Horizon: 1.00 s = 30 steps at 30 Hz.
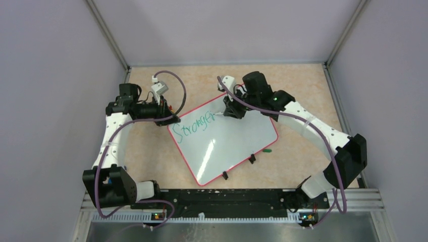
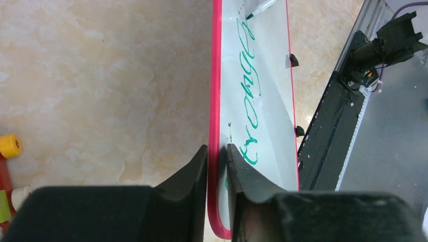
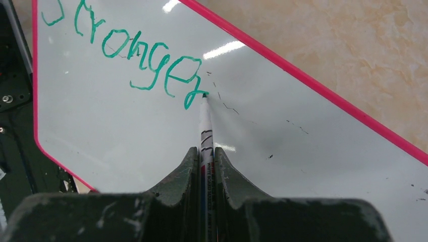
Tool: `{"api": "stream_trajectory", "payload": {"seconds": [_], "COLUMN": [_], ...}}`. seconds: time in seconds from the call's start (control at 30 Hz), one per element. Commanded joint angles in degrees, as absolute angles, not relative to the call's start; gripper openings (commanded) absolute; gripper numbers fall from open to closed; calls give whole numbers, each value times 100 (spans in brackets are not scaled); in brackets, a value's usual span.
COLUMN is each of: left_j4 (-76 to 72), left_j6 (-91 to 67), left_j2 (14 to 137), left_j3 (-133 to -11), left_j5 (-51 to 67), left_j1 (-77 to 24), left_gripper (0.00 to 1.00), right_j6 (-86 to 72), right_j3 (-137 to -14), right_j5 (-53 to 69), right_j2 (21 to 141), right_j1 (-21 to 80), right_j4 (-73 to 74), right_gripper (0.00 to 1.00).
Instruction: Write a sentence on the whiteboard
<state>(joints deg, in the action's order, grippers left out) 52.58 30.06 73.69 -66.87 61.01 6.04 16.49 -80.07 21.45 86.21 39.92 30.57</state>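
Overhead: we see whiteboard [image 1: 237, 146] lying askew mid-table [image 1: 303, 101], green sentence [image 1: 194, 125] reading only "Stronger".
Left wrist: we catch left gripper [image 2: 217, 148] loosely straddling board's pink rim.
Right wrist: we catch right gripper [image 3: 204, 151] grasping marker [image 3: 206, 121], tip at last letter's end.

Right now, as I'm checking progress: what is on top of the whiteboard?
On the whiteboard: green writing reading roughly "Stronger", with the marker tip at its end, held by the right gripper. From above, that arm hides the board's far corner.
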Motion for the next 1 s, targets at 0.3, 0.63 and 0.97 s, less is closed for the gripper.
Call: {"api": "stream_trajectory", "payload": {"seconds": [0.3, 0.63, 0.97], "left_j4": [5121, 4651, 4649], "left_j6": [2976, 2482, 2557], "left_j2": [7635, 8292, 8765], "left_j3": [-7372, -7822, -8092], "left_j5": [6504, 6058, 6034], "left_j1": [462, -761, -1226], "left_gripper": [41, 48, 42], "right_j6": [1841, 2030, 1947], "right_j3": [-8601, -8440, -8121], "right_j5": [3162, 3147, 3469], "right_j2": [8059, 7888, 7774], "right_j1": [3929, 3906, 3425], "right_j4": [3532, 3783, 3591], "right_gripper": [0, 0, 0]}}
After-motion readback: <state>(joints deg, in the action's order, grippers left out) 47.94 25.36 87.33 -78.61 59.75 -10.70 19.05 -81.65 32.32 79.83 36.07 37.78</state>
